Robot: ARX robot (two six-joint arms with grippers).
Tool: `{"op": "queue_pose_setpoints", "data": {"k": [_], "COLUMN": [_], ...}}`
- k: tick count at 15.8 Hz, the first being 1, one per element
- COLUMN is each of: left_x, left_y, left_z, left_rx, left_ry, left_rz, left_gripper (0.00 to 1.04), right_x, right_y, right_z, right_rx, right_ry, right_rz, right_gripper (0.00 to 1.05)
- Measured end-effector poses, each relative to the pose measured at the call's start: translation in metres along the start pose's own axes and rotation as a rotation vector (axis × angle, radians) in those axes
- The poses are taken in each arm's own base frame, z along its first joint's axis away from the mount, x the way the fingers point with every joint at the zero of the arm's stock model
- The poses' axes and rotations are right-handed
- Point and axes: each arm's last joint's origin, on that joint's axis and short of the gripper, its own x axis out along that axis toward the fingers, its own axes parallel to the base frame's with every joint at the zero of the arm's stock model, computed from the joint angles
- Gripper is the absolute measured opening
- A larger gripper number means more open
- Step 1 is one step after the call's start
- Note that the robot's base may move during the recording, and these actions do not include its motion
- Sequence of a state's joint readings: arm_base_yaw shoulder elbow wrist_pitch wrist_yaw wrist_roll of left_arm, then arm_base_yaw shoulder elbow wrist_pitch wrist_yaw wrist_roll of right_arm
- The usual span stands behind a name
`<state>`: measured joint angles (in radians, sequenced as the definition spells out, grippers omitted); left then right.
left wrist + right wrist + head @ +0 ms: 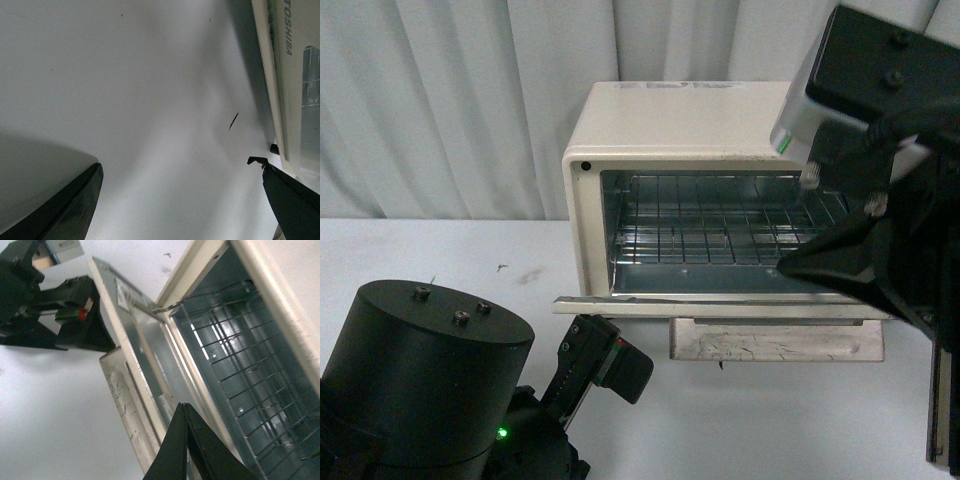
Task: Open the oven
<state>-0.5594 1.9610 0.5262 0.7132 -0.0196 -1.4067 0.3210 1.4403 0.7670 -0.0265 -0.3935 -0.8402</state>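
Wide apart and empty: left jaws, low over bare desk (125, 100) beside the door's edge. Pinched together on nothing: right jaws, by the right end of the lowered door (720, 305), contact unclear. At the desk's far edge, toward the right corner: oven (670, 130), door flat down, rack (720, 225) exposed. Looks done. Lift right jaws straight off without nudging the door upward.

Oven (280, 295): cream casing, cavity exposed
Door (142, 347): dropped open, metal inner face showing
Wire rack (245, 370): inside the cavity (light glints on its bars)
Right gripper (183, 407): dark fingers pressed together, close to the door
Left arm (75, 315): black, over the white desk (50, 415) beyond the door's far end
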Motion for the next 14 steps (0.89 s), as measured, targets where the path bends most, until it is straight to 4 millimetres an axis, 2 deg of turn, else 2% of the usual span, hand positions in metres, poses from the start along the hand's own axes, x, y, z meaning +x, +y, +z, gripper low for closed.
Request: {"op": "queue_pose_setpoints", "data": {"k": [3,7,8,10,14], "left_x": [0.0,0.0,0.0,0.0,0.0], "left_y": [0.0,0.0,0.0,0.0,0.0], "left_z": [0.0,0.0,0.0,0.0,0.0], "left_rx": [0.0,0.0,0.0,-0.001,0.0], "left_ry": [0.0,0.0,0.0,0.0,0.0], "left_rz": [0.0,0.0,0.0,0.0,0.0], "left_gripper": [0.98,0.98,0.98,0.98,0.98], "right_x": [-0.03,-0.087,-0.099,-0.116,-0.117], "right_y": [-0.017,-0.045,-0.05,-0.059,-0.059], "right_z": [0.022,0.037,0.042,0.05,0.05], "right_rx": [-0.039,-0.063,-0.069,-0.078,-0.066], "right_ry": [-0.082,-0.139,-0.148,-0.163,-0.161], "right_rz": [-0.121,-0.338,-0.381,-0.467,-0.466], "right_gripper": [0.02,0.02,0.05,0.26,0.71]}}
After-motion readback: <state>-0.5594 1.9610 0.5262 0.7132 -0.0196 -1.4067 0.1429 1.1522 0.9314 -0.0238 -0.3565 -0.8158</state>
